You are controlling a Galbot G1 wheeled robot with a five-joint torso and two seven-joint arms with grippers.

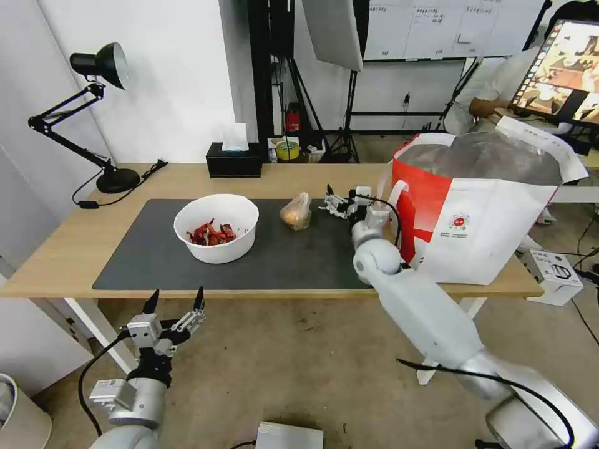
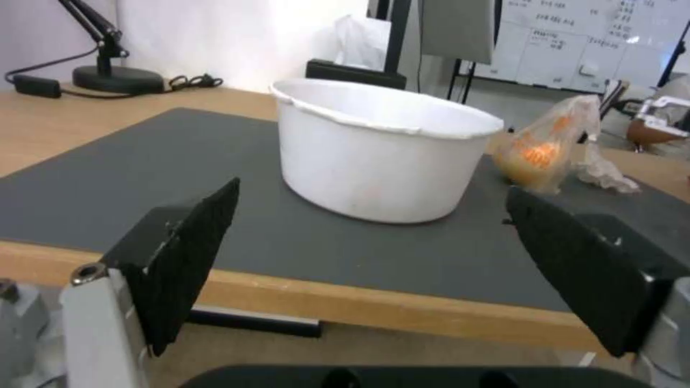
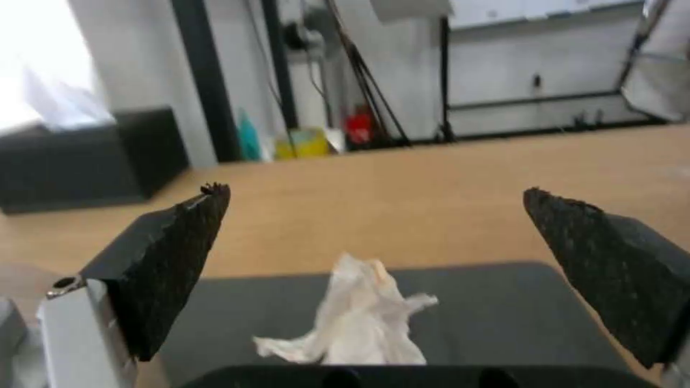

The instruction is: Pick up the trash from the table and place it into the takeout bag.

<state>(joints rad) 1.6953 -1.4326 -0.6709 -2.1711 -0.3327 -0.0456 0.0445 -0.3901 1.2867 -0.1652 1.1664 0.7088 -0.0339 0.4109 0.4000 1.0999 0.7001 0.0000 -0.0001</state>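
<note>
Reaching over the table (image 1: 75, 243), right gripper (image 3: 374, 237) above crumpled tissue (image 3: 356, 323), jaws wide.

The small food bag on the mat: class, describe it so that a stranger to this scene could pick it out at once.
Start at the dark grey mat on the table. On it, between the white bowl of red shells and the right gripper, stands the food bag. It alone is clear, knotted plastic with orange-brown food inside.

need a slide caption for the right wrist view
Open right gripper poised above the crumpled tissue on the dark mat.
</note>
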